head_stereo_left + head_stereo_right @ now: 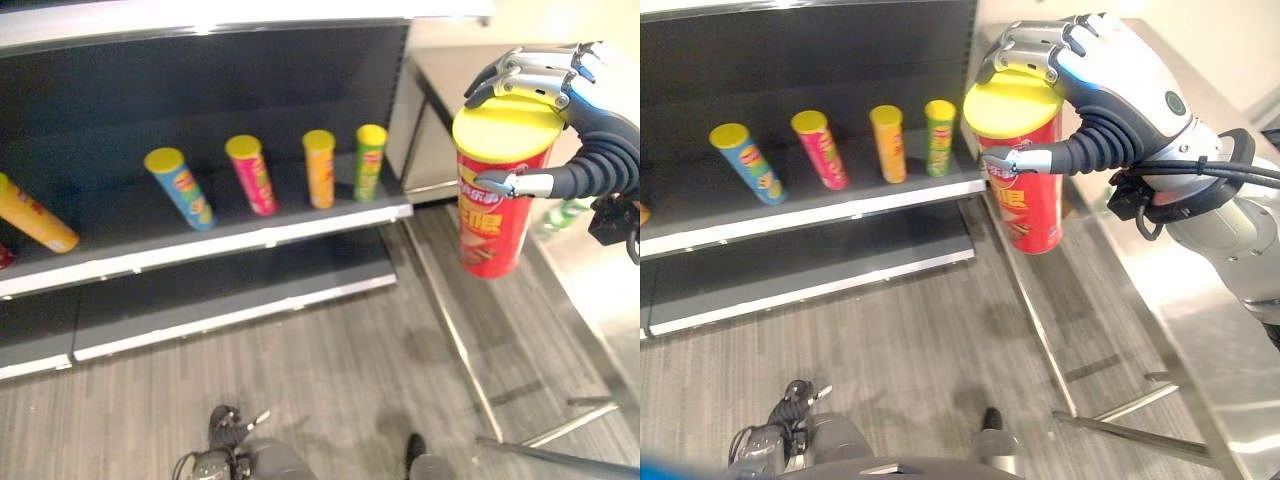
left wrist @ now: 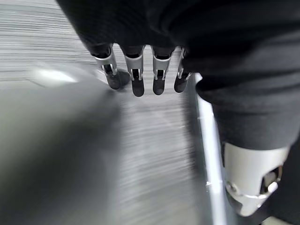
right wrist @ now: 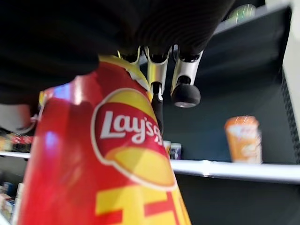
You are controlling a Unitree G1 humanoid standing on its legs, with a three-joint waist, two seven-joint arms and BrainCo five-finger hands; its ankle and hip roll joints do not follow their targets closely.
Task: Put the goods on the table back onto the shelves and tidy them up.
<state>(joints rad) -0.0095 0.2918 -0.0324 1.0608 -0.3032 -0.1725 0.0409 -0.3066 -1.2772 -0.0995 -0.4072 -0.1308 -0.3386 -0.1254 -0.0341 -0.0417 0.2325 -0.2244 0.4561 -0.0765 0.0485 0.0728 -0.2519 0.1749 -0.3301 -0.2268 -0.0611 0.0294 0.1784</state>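
My right hand (image 1: 1110, 95) is shut on a red chip can (image 1: 492, 215) with a yellow lid, fingers over the lid and thumb on its side. It hangs in the air right of the shelf's end, above the floor. The can's red side (image 3: 108, 164) shows up close in the right wrist view. On the upper shelf board (image 1: 230, 235) stand a blue can (image 1: 182, 190), a pink can (image 1: 252, 175), an orange can (image 1: 319, 168) and a green can (image 1: 369, 162), all yellow-lidded. Another orange can (image 1: 35, 215) leans at the far left. My left hand (image 2: 140, 75) hangs low over the floor, fingers straight.
A steel table (image 1: 1200, 290) stands at the right, its legs and floor bar (image 1: 1120, 425) reaching toward the shelf. A lower shelf board (image 1: 220, 300) sits bare beneath the cans. Grey wood-look floor (image 1: 330, 370) lies in front of the shelving.
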